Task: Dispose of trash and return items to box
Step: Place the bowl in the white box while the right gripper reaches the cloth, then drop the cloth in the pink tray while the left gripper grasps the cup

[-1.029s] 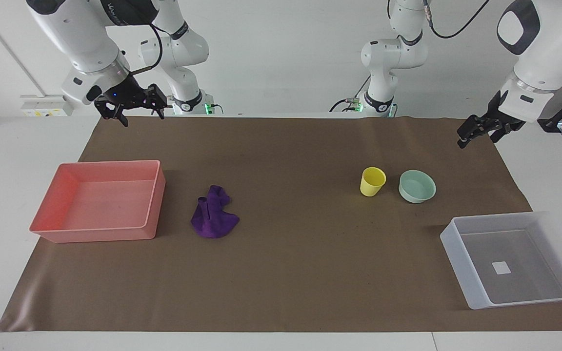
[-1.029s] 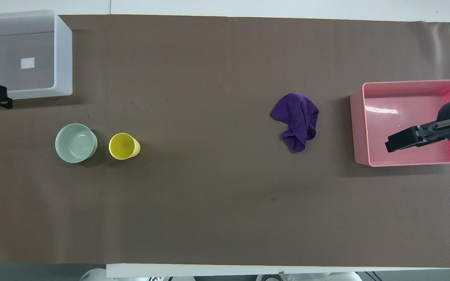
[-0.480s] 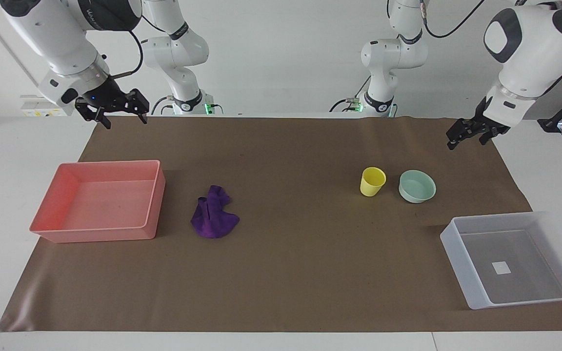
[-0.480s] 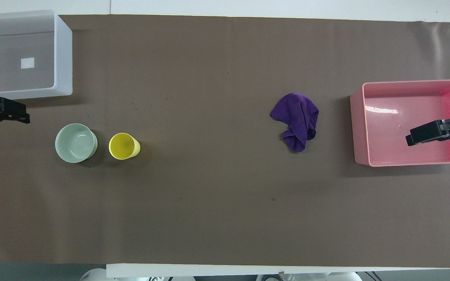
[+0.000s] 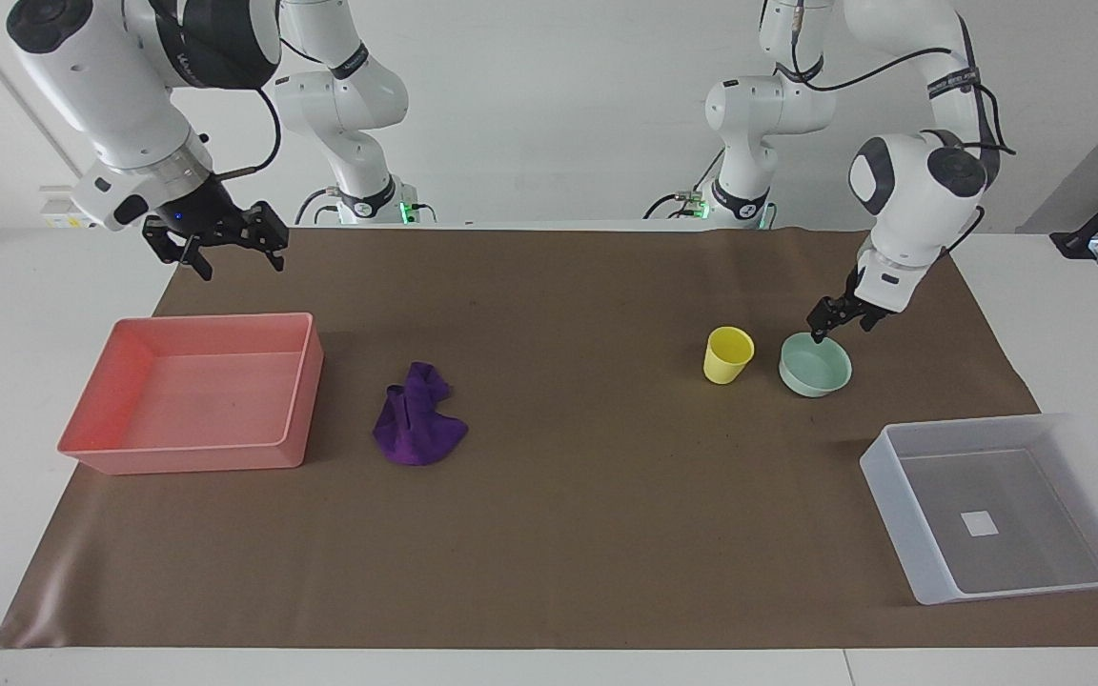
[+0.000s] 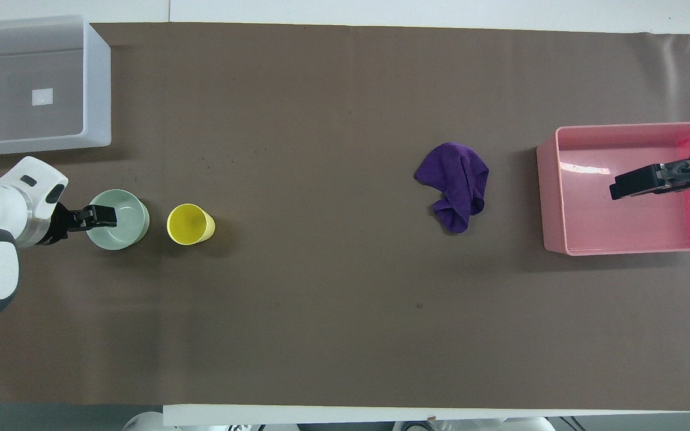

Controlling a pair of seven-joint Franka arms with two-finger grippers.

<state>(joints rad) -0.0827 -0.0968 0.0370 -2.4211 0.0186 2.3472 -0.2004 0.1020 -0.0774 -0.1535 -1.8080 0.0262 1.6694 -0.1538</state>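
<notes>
The purple rag (image 5: 416, 424) lies crumpled on the brown mat, beside the pink tray; it also shows in the overhead view (image 6: 456, 182). The yellow cup (image 5: 727, 354) stands upright next to the mint-green bowl (image 5: 821, 373) toward the left arm's end. The translucent box (image 5: 892, 495) sits empty, farther from the robots than the bowl. My left gripper (image 5: 837, 326) is open and low over the bowl's rim on the side away from the yellow cup; I cannot tell whether it touches. My right gripper (image 5: 225, 255) is open and empty, up in the air over the pink tray.
The pink tray (image 5: 299, 400) stands empty at the right arm's end of the mat. In the overhead view the right gripper (image 6: 629, 184) covers part of the tray (image 6: 551, 203). The brown mat (image 5: 568, 534) covers most of the table.
My left gripper has come down from beside the mat's edge to the mint bowl's rim. My right gripper has shifted slightly and stays up over the pink tray. Nothing on the table has moved.
</notes>
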